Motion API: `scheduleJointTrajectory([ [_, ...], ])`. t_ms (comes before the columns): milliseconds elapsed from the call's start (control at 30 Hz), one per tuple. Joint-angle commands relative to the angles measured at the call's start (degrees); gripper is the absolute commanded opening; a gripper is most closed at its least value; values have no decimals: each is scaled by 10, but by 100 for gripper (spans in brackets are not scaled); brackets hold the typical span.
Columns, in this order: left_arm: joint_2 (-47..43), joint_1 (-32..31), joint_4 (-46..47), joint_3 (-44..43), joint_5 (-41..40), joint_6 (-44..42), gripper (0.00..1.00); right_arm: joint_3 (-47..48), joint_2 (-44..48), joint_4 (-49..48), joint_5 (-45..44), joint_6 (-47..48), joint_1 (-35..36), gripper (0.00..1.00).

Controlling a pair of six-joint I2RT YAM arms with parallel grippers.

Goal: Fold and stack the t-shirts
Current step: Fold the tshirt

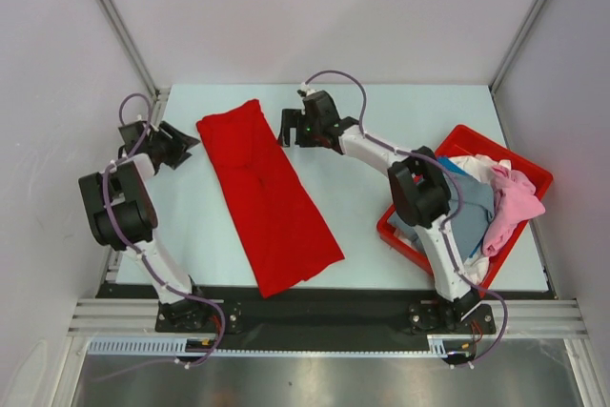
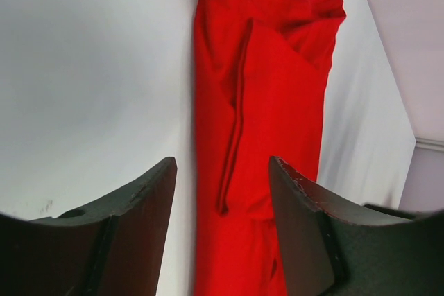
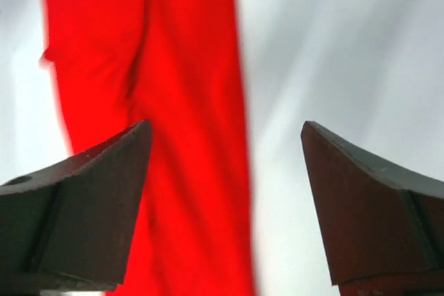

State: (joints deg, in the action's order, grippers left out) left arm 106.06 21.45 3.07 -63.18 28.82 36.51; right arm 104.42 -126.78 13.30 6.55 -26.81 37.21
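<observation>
From where I stood, the job looked to be partway through the first shirt. The lengthwise fold seemed done and the crosswise fold was not yet made.

On the left, the left gripper [image 1: 183,145] hung low just beside the far end of the red t-shirt [image 1: 272,202]. Its fingers were moderately parted with nothing between them. In its own wrist view only cloth and bare surface [image 1: 400,116] showed past the tips, and I could not tell whether a tip brushed the fabric.

The red t-shirt lay flat as a long narrow strip. It ran slantwise from the far left of the surface toward the near edge, with a soft ridge along its length where the layers overlapped.

The right gripper [image 1: 286,128] sat on the other side of that same far end, close to the cloth's edge. Its jaws were spread very wide and empty.

My guess was that the next move needed both grippers to pinch the two corners of that far end through all the layers. They would then carry it together toward the near end, so the strip halved without the side folds sliding open.

Farther right, the red bin [image 1: 464,130] held the waiting pile. There was a white shirt [image 1: 474,171], a grey-blue shirt [image 1: 474,212] and a pink shirt [image 1: 515,202] draped over the rim. None of them was folded yet.
</observation>
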Motion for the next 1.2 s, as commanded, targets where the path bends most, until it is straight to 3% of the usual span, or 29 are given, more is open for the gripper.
scheduleJointTrajectory([
  [0, 27, -9, 85, -32, -12, 0, 62, 124, -76, -35, 21, 69, -13, 91],
  [67, 43, -13, 95, -43, -23, -1, 62, 198, -137, -30, 34, 67, -20, 82],
  [167, 75, -20, 66, -86, -41, -14, 59, 269, -199, -21, 60, 58, -30, 78],
  [267, 106, -26, 27, -142, -67, -21, 52, 294, -231, -36, 85, 36, -35, 72],
  [400, 149, -32, -1, -189, -82, -4, 50, 313, -267, -67, 103, 11, -33, 64],
  [567, 196, -43, -26, -244, -85, 1, 52, 360, -311, -60, 112, -6, -28, 61],
  [833, 246, -48, -67, -314, -90, 9, 52, 360, -329, -73, 113, -32, -35, 58],
  [1033, 278, -48, -68, -353, -86, 15, 41, 360, -341, -86, 126, -52, -36, 42],
  [1167, 306, -51, -81, -400, -67, 19, 25, 360, -348, -97, 126, -69, -38, 33],
])
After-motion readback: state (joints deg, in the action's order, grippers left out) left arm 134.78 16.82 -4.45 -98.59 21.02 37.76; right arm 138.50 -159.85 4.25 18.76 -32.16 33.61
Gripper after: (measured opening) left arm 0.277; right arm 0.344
